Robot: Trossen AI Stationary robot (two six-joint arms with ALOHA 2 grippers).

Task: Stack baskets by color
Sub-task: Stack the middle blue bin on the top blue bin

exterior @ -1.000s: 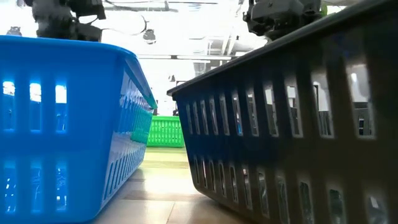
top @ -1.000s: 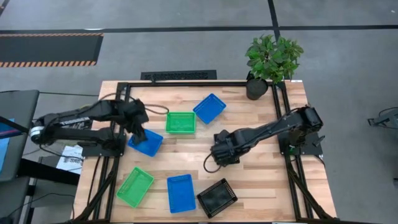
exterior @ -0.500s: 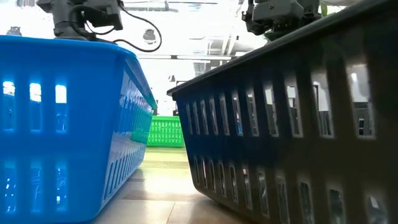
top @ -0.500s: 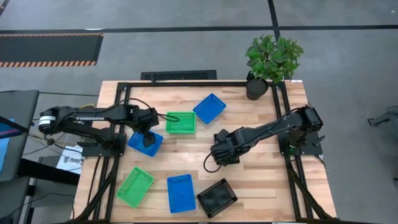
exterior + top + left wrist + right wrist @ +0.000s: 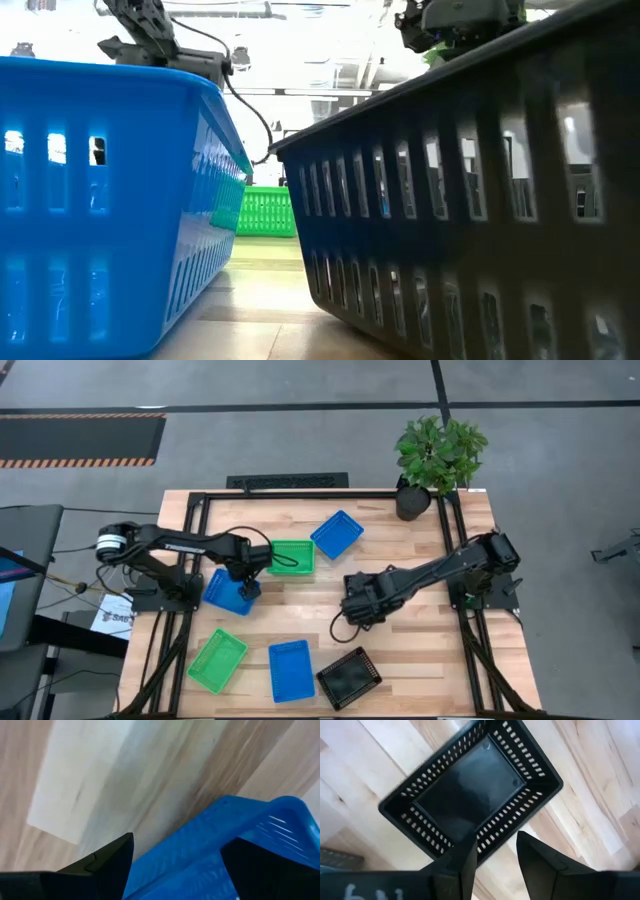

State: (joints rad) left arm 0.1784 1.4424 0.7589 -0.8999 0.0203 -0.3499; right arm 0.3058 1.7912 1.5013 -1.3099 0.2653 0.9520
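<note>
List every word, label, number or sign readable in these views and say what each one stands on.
No text can be read with confidence.
Right wrist view: pale marks on the right pincer's dark housing, cut off at the frame edge, unreadable.
High view: a paper sheet beside the table's left edge bears print too small to read.
High view: orange and black hazard stripes on the floor, a marking without words.
Baskets: no labels visible.

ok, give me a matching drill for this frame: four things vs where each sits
Things:
1. potted plant
2. black basket
3. left tool
4. right tool

Places:
A. near edge of the table
B. at the rim of a blue basket
C. far right corner
D. mid-table

Pairs: 1-C, 2-A, 3-B, 4-D
</note>
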